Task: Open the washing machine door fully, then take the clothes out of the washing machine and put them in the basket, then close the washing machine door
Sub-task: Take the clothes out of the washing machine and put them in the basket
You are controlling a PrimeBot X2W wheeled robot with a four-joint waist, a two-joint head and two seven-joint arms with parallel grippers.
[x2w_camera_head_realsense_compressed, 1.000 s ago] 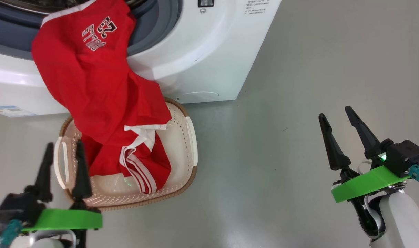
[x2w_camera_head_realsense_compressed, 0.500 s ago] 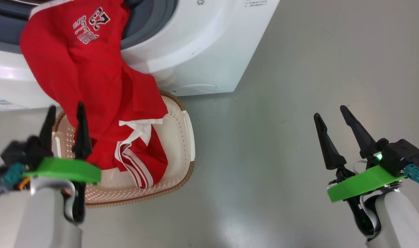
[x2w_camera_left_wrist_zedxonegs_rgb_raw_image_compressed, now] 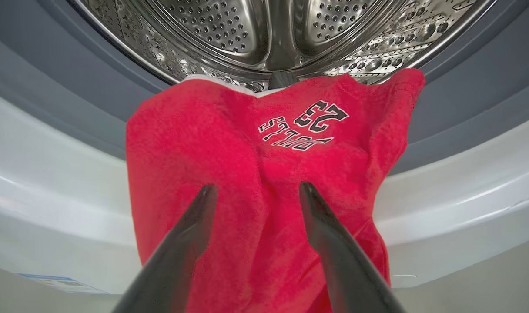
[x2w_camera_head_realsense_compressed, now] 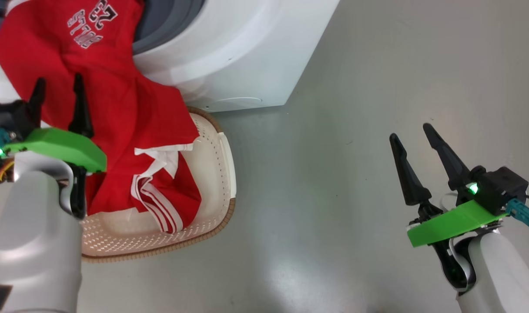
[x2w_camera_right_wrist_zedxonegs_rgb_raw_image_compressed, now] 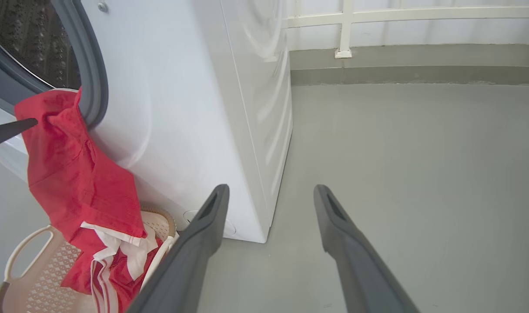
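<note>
In the head view the clothes [x2w_camera_head_realsense_compressed: 116, 108] hang lengthwise from the washing machine [x2w_camera_head_realsense_compressed: 229, 52] mouth into the basket [x2w_camera_head_realsense_compressed: 224, 174], with the left gripper [x2w_camera_head_realsense_compressed: 58, 80] spread empty close before them, its wrist view puts them dead ahead, and the right wrist view has the right gripper [x2w_camera_right_wrist_zedxonegs_rgb_raw_image_compressed: 269, 188], also spread empty, well off right.

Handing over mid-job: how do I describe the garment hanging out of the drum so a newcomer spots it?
Find the white washing machine; from its drum mouth a red garment hangs over the grey gasket toward the cream basket below. Its "23" print sets it apart from the white-striped red fabric in the basket.
</note>
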